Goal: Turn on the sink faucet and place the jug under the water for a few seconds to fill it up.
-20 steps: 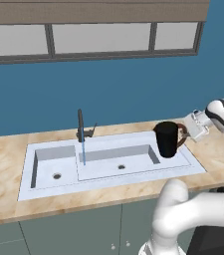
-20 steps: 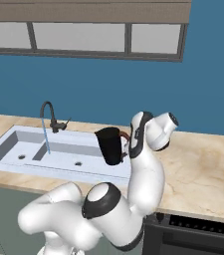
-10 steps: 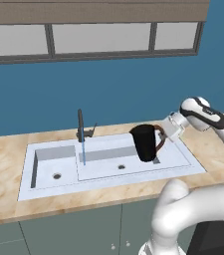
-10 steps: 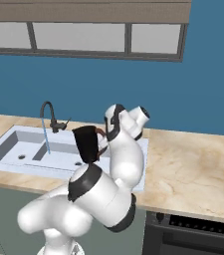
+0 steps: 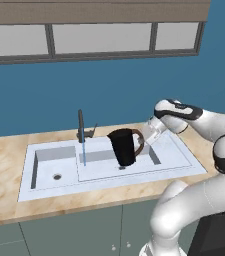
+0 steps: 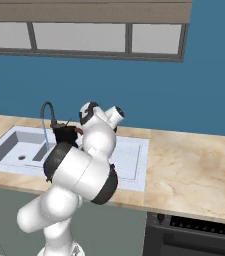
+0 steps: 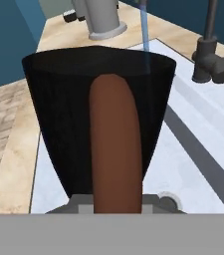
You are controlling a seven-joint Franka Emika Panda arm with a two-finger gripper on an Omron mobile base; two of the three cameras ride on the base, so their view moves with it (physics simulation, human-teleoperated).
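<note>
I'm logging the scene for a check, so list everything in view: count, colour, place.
Jug: one, black with a brown handle, held above the sink's right compartment, right of the water.
Water: one thin light-blue stream, falling from the faucet into the sink.
Faucet: one, dark grey, on the back rim of the sink.
Sink: one, pale white-grey, two compartments, set in the counter.
Counter: one, beige marble look, along the blue wall.
Window: one, grey-framed, three panes, high on the wall.
Cabinets: grey-green, under the counter.
Gripper: one, white, shut on the jug's handle.
</note>
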